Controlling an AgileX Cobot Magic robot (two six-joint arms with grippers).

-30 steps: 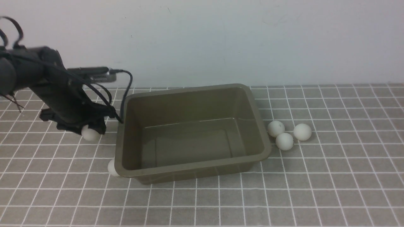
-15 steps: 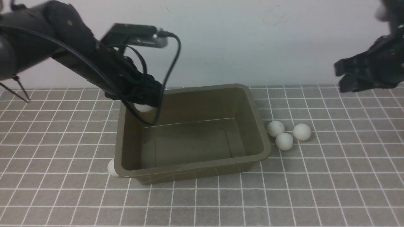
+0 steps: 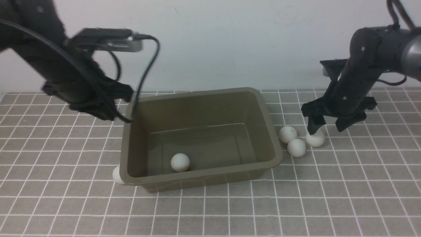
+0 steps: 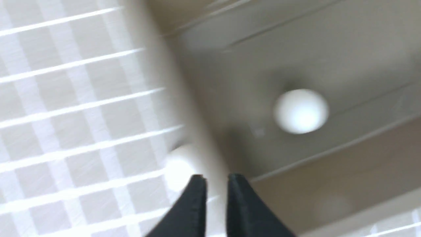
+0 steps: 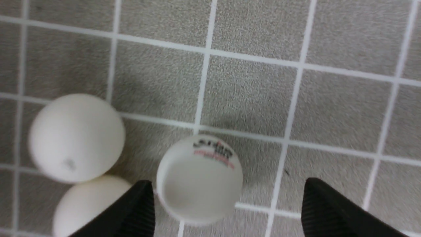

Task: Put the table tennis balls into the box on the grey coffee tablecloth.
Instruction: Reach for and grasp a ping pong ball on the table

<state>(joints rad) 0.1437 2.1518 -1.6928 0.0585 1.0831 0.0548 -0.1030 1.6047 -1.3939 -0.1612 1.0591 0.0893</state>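
White ball (image 3: 180,162) in the box (image 3: 269,131), four others (image 3: 296,147) on the cloth (image 3: 210,214)
My left arm's up by the rim, left pincer (image 4: 215,179) pressed together, empty; right arm angles down, right pincer (image 5: 227,184) spread around one ball (image 5: 199,177).

Plain pale wall (image 3: 230,39) behind.

Right of the box (image 3: 204,181) three balls (image 3: 296,147) crowd together; another ball (image 3: 116,175) hugs its near-left corner; the cloth (image 3: 230,214) before it lies open.
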